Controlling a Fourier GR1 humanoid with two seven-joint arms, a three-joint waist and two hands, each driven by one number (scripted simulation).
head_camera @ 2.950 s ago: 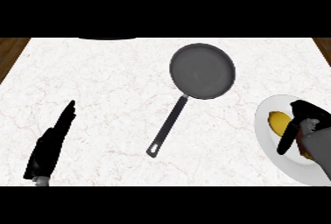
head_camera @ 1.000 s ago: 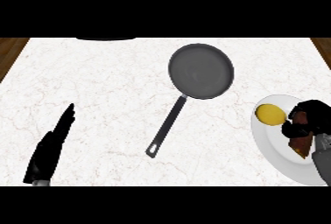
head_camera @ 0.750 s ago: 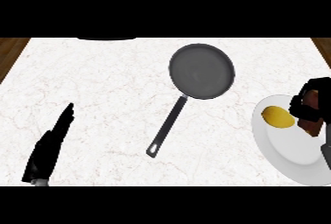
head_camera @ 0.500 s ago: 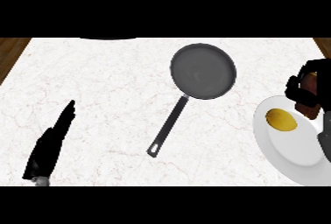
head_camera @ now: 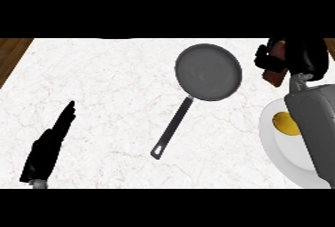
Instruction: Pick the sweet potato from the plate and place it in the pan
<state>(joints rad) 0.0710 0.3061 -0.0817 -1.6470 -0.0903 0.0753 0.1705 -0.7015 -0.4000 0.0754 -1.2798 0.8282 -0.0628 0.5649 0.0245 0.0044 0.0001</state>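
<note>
A dark grey pan [head_camera: 208, 71] lies on the marble counter, its long handle [head_camera: 173, 128] pointing down and left. At the right edge stands a white plate [head_camera: 278, 142] with a yellow item [head_camera: 286, 123] on it. My right hand [head_camera: 302, 55] is raised above the counter to the right of the pan, curled round the brown sweet potato [head_camera: 276, 74], whose end shows below the fingers. My left hand [head_camera: 51, 144] rests open at the lower left, fingers straight and pointing up.
The counter's left edge borders a brown wooden floor [head_camera: 12, 53]. A dark object shows only as a sliver at the counter's far edge, upper left [head_camera: 114, 38]. My right forearm [head_camera: 313, 128] covers part of the plate.
My right hand has lifted the sweet potato off the plate and carried it up and away, to a spot beside the pan's right rim. The left hand stayed still.
</note>
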